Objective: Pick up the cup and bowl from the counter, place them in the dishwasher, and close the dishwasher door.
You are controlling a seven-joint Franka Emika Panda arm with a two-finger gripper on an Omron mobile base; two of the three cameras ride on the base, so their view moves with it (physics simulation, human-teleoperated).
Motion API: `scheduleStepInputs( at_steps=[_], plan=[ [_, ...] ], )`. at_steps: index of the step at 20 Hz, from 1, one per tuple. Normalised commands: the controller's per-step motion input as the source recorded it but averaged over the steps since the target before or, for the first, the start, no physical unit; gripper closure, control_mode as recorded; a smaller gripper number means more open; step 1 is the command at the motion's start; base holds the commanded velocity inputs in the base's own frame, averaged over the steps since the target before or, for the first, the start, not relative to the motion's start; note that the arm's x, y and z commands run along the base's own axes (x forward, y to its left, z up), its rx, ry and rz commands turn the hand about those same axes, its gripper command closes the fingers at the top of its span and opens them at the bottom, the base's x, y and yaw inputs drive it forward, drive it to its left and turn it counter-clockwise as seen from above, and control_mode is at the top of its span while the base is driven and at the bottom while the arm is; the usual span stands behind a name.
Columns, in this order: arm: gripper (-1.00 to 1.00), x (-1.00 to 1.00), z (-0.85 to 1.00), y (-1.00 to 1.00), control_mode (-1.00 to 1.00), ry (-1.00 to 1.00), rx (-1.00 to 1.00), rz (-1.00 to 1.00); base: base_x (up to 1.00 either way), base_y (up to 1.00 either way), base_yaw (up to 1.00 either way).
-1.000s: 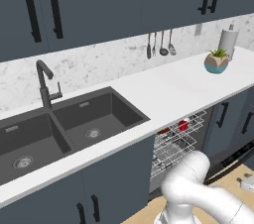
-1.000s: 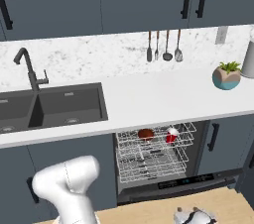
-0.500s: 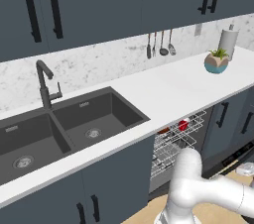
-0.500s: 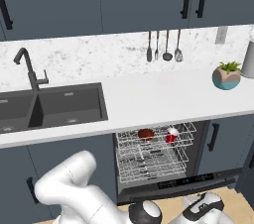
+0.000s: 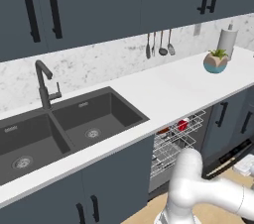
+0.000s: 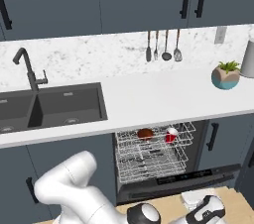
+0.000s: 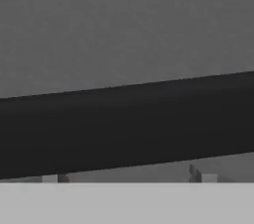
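The table (image 6: 149, 101) runs long and white across the kitchen, its sink (image 5: 59, 129) to the left and a plant pot (image 6: 225, 76) far to the right, and no cup or bowl stands on it: that part of the job looks done. Below it the dishwasher (image 6: 154, 156) gapes, its wire rack pulled out, and there in the rack sit both pieces, the bowl (image 6: 145, 133) at the back and the cup (image 6: 171, 135) just beside it to the right, the cup showing red from the left base view too (image 5: 183, 125). So loading is finished by the look of things, and one step is left, the closing. The door (image 6: 178, 181) hangs down low in front of the rack, its dark panel folded toward the floor, plainly not shut yet. The arm (image 6: 74, 193) bends down and out to the right, wrist low near the door's far corner, which reads as a set-up for lifting it. Up close the bar handle (image 7: 127, 129) fills the hand view as a broad dark band, very near. The hand (image 7: 129, 178) has two pale fingertips (image 7: 204, 177) peeking up well apart at the bottom, spread and gripping nothing, the handle just beyond them.
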Motion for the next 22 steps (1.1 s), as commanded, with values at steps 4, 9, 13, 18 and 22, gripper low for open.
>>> scheduleStepInputs(
  at_steps=[4,9,13,18,22],
  plan=[
    [-1.00,1.00,0.66,0.22,-1.00,-0.57,0.00,0.00,0.00,0.00,0.00],
    [-1.00,1.00,0.40,0.08,-1.00,-0.29,0.04,0.01,0.00,0.00,0.00],
    [-1.00,1.00,0.20,-0.07,-1.00,-0.15,0.15,0.09,0.00,0.00,0.00],
    [-1.00,1.00,0.03,-0.45,-1.00,-0.06,0.19,0.11,0.00,0.00,0.00],
    [-1.00,0.89,0.00,-0.29,-1.00,-0.01,0.11,0.09,0.00,0.00,0.00]
  ],
)
